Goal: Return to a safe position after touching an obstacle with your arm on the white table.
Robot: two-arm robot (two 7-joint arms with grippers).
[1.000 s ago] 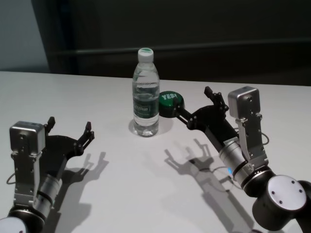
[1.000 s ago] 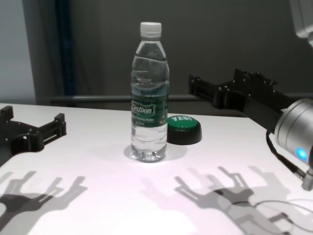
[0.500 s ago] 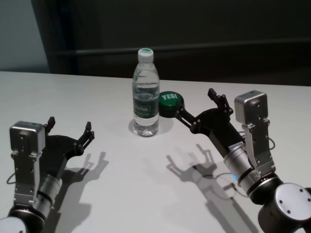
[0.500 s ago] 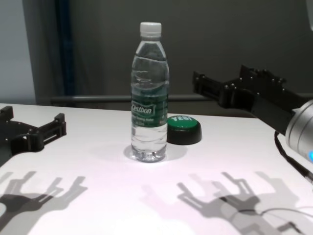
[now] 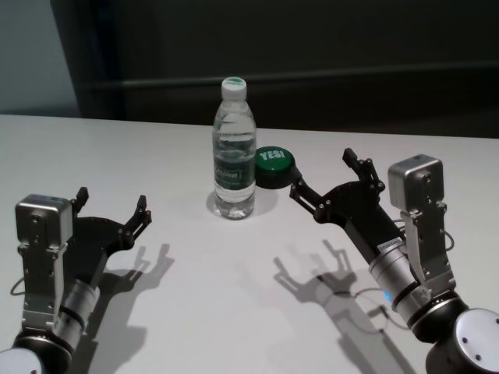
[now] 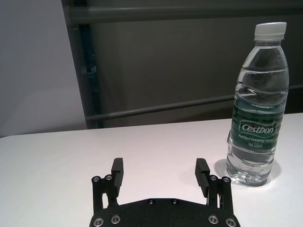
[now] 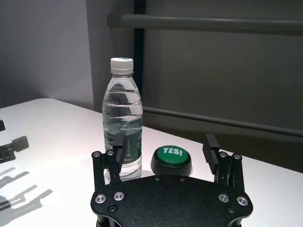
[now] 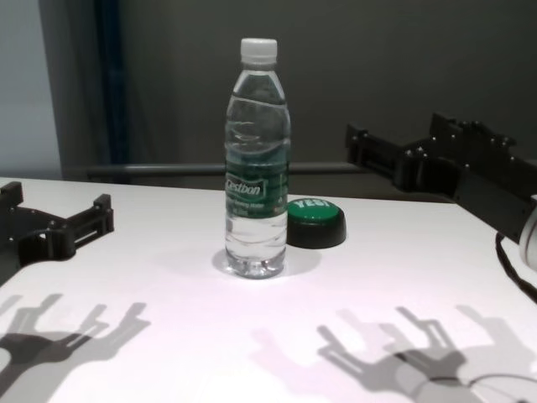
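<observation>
Clear bottle: water bottle upright on white table, beside green button.
Right gripper: fingers wide, apart from bottle.
Left gripper: fingers wide, parked.

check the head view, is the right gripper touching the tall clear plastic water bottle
No, the right gripper hangs open, apart from the upright tall clear plastic water bottle, with bare white table between them.

Upright bottle and button mid-table; open lanes either side.
</observation>
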